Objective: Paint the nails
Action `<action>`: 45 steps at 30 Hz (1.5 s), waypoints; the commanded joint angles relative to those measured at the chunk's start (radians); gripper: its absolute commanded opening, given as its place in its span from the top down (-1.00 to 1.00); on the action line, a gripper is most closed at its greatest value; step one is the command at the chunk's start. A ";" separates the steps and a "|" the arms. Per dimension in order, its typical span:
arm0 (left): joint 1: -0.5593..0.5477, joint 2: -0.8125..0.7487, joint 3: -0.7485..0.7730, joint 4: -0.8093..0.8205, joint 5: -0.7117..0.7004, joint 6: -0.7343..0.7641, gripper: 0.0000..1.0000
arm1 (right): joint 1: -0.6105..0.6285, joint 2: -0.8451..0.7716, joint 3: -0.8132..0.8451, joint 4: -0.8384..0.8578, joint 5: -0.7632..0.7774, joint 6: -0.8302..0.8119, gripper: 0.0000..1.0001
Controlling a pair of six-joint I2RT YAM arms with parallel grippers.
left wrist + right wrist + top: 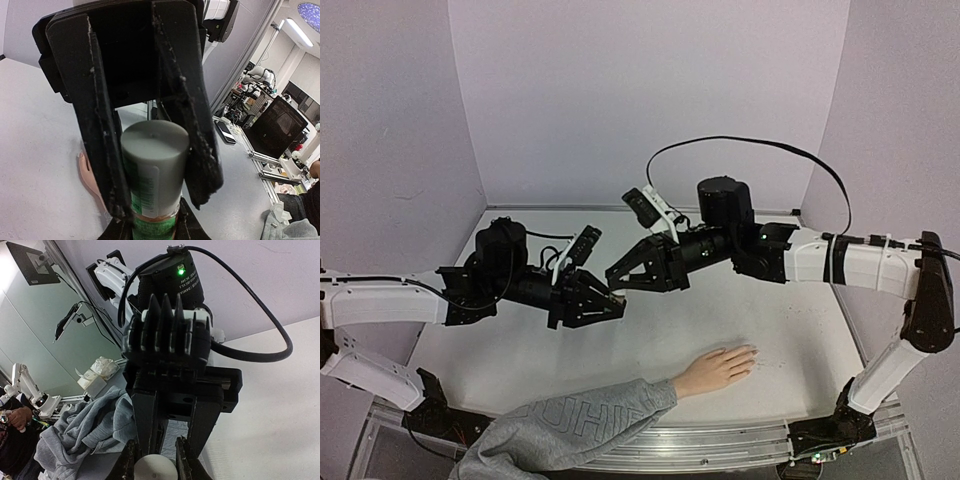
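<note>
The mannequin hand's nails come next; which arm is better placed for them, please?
Right, probably: the right gripper clamps the bottle at its grey end and the nails lie on its side; the left gripper holds its body.

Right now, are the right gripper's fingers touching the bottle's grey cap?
Touching. The left wrist view shows the right gripper with both black fingers pressed against the sides of the grey cap, no gap.

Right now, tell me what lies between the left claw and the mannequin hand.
Only bare white table, by the top view; the left claw, gripping the bottle, hangs apart from the mannequin hand.
</note>
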 commanded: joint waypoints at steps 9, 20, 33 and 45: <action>0.001 -0.195 -0.083 0.202 -0.422 0.130 1.00 | 0.067 -0.026 -0.106 0.186 0.307 0.171 1.00; -0.006 -0.035 -0.032 0.368 -0.826 0.335 1.00 | 0.394 0.214 0.269 -0.334 1.412 0.554 1.00; -0.030 -0.028 -0.116 0.265 -0.900 0.219 1.00 | 0.270 0.081 0.220 -0.332 1.201 0.421 0.13; 0.039 -0.090 -0.067 0.007 -0.555 0.024 1.00 | -0.041 -0.175 -0.052 -0.172 0.479 0.051 -0.96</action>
